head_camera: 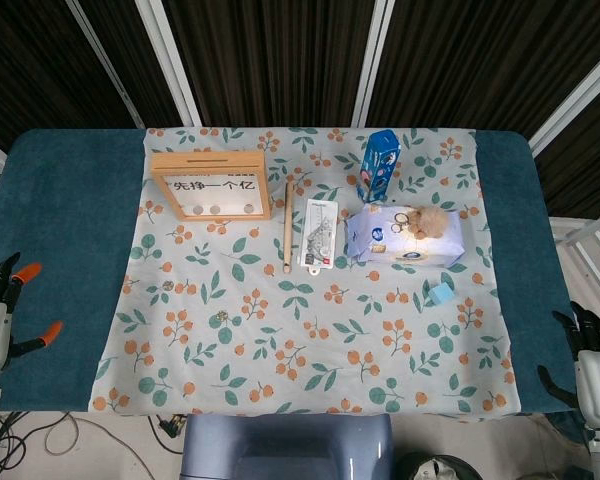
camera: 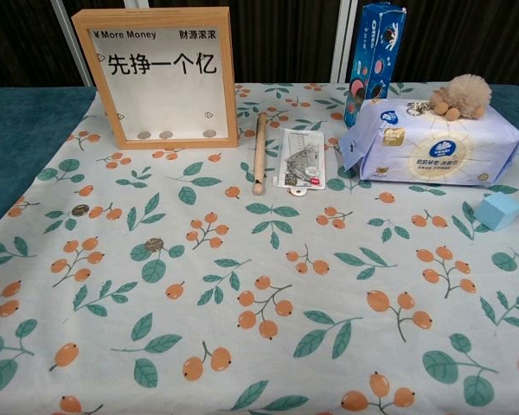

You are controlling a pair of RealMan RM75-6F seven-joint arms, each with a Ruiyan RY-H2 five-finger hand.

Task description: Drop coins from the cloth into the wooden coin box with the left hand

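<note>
The wooden coin box (head_camera: pixel 211 186) stands upright at the far left of the floral cloth (head_camera: pixel 310 350), with a few coins behind its clear front (camera: pixel 166 135). Two loose coins lie on the cloth: one (head_camera: pixel 166 286) (camera: pixel 80 210) further left and one (head_camera: pixel 220 318) (camera: pixel 154 245) nearer the middle. My left hand (head_camera: pixel 5 310) hovers off the cloth's left edge over the blue table cover, its orange-tipped fingers spread and holding nothing. At the lower right corner my right hand (head_camera: pixel 590 350) is also empty, fingers apart. Neither hand shows in the chest view.
A wooden stick (head_camera: pixel 287 225) and a flat packet (head_camera: pixel 318 235) lie right of the box. Further right are a blue carton (head_camera: pixel 378 166), a tissue pack (head_camera: pixel 405 238) with a plush keychain (head_camera: pixel 430 222) on it, and a small blue cube (head_camera: pixel 440 293).
</note>
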